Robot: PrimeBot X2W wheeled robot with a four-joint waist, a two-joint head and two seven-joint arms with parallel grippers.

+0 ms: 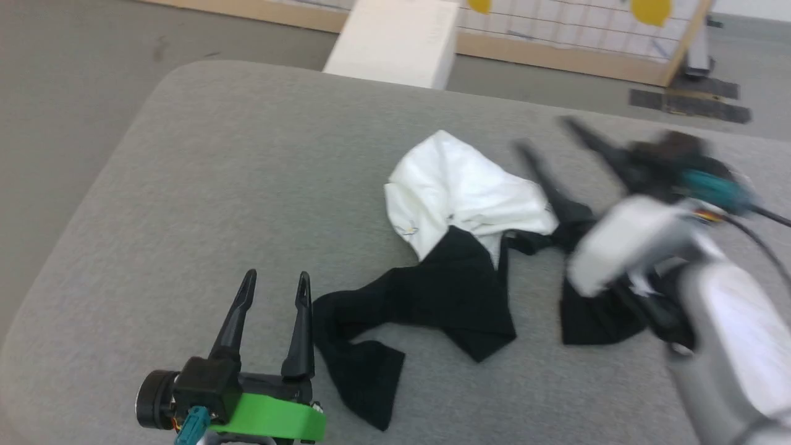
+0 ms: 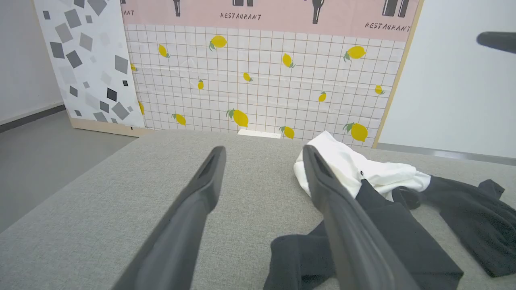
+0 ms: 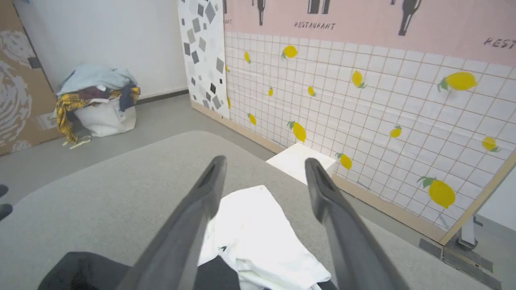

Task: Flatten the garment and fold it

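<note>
Since the garment [image 1: 457, 198] lies in a crumpled heap near the middle of the grey cushion [image 1: 204, 161], the job looks like it has hardly begun. Its white body is bunched up in a lump. One black sleeve [image 1: 371, 321] twists down toward the left gripper [image 1: 277, 276], and more black cloth lies under the right arm. Nothing is flat and nothing is folded, so I think all the smoothing and all the folding are left to do. The left gripper has its fingers spread and holds nothing. It sits just beside the black sleeve. The right gripper [image 1: 545, 135] is blurry at the right side of the garment. Its fingers are spread too, and I cannot tell if they touch the cloth. The cushion is soft, grey and bare around the garment. Past it are a grey floor [image 1: 62, 93], a white box [image 1: 395, 40], a wall board with lemons [image 2: 258, 80], and a heap of clothes [image 3: 96, 86] in a white bag.
</note>
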